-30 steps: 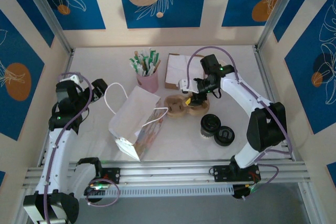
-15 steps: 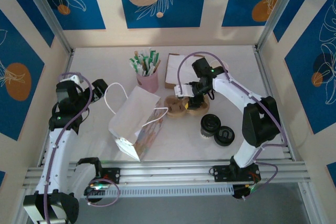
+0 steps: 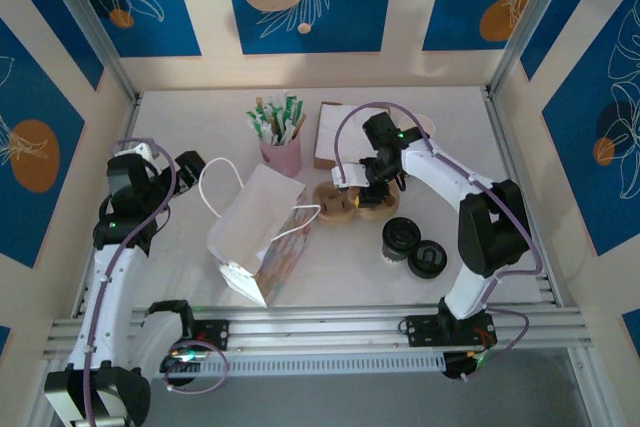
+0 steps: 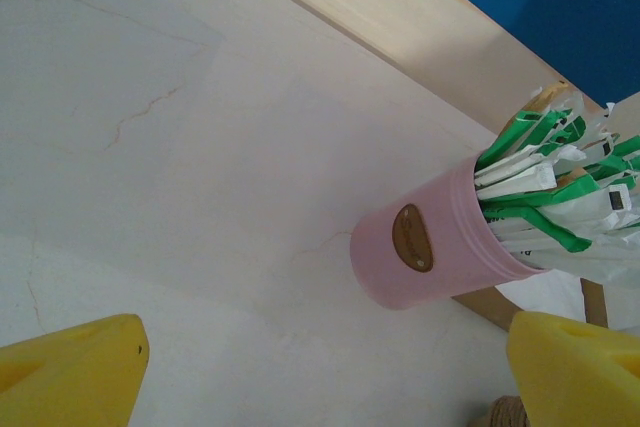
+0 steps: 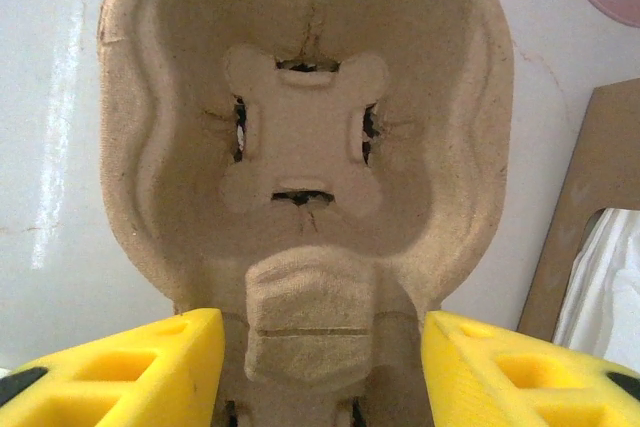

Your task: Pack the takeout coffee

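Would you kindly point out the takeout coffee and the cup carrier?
takeout coffee (image 3: pixel 399 236): top external view, on its black lid.
cup carrier (image 5: pixel 305 147): right wrist view, on the well's floor.

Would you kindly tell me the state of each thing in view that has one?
carrier: visible cup hole empty
takeout coffee: lidded, upright, outside the carrier
paper bag: lying on its side
pink cup: upright, full
left gripper: open
right gripper: open, over the carrier

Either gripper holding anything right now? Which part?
Nothing held. Left gripper open above the table; right gripper open, straddling the cup carrier's middle ridge, not clamped.
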